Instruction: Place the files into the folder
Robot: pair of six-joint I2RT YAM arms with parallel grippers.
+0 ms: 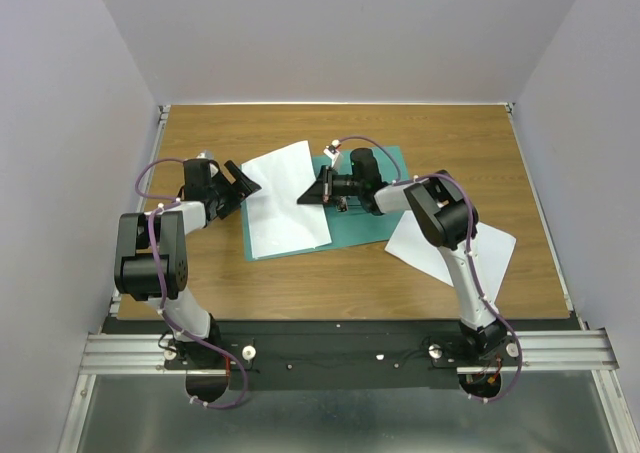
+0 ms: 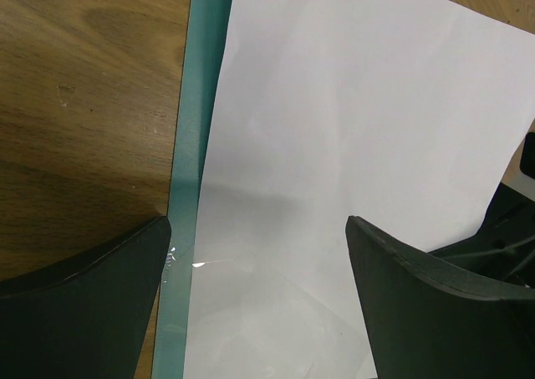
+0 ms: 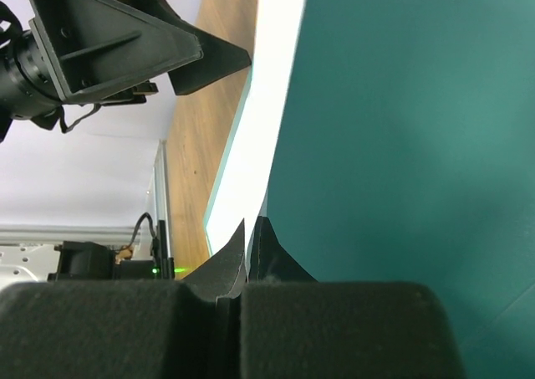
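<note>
While the left gripper (image 1: 246,178) is held spread open above the left edge of the folder (image 1: 352,231), grasping nothing, the right gripper (image 3: 251,225) is seen clenched on the right edge of one white sheet (image 1: 283,203) laid across the folder's left half. The second sheet (image 1: 420,248) is left on the table (image 1: 350,283), just right of the folder, under the right arm.

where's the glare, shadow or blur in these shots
Left wrist: a small glint on the folder edge, a soft shadow across the lower sheet. Right wrist: the sheet is a blown-out white strip, and the right tool looks soft up close. Top external: even light, no hard shadows.
</note>
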